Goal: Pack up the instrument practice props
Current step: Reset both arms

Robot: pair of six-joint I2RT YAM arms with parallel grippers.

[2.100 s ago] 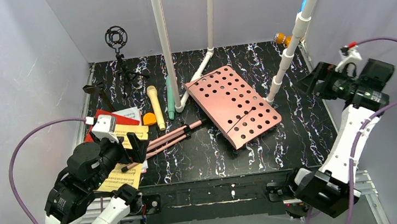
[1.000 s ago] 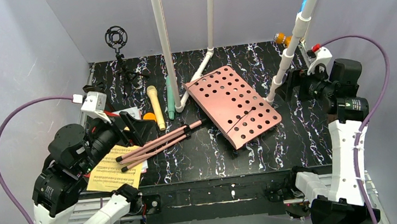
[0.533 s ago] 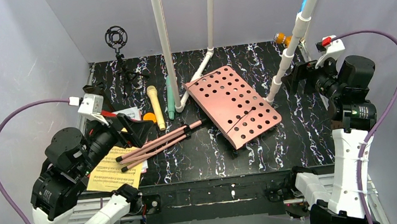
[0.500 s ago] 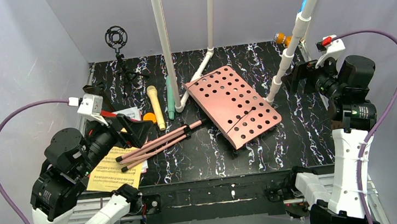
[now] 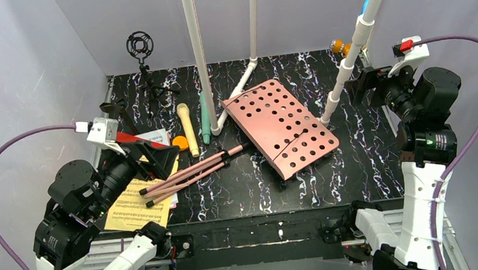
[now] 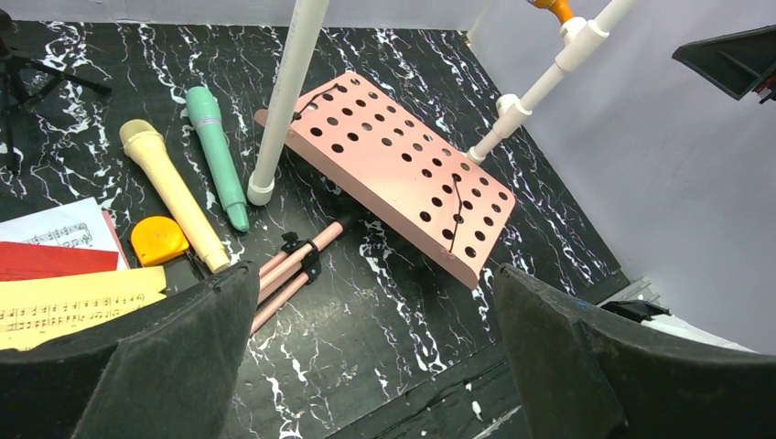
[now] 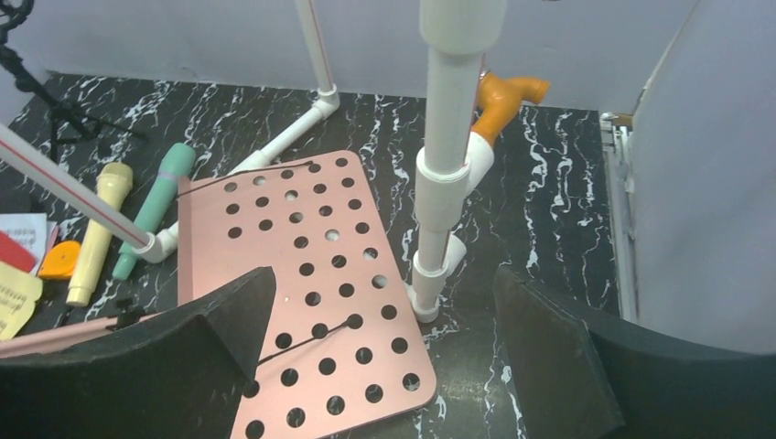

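While both hands, left (image 6: 366, 347) and right (image 7: 384, 352), hover released, the pink perforated metal music-stand tray (image 5: 280, 125) lies unpacked on the black marbled worktop (image 5: 357, 156); step unclear.

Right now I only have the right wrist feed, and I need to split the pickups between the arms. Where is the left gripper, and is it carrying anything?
Observer: The left gripper is open and empty, hovering at the near left by the yellow sheet music.
Operator: Pink tubes poke in at my lower left edge. What are they?
Observer: Folded stand legs, lying flat between the pink perforated desk and that sheet music.
Operator: And the black legs at my top left corner?
Observer: A small tripod standing upright in the far left corner, carrying a round shock mount.
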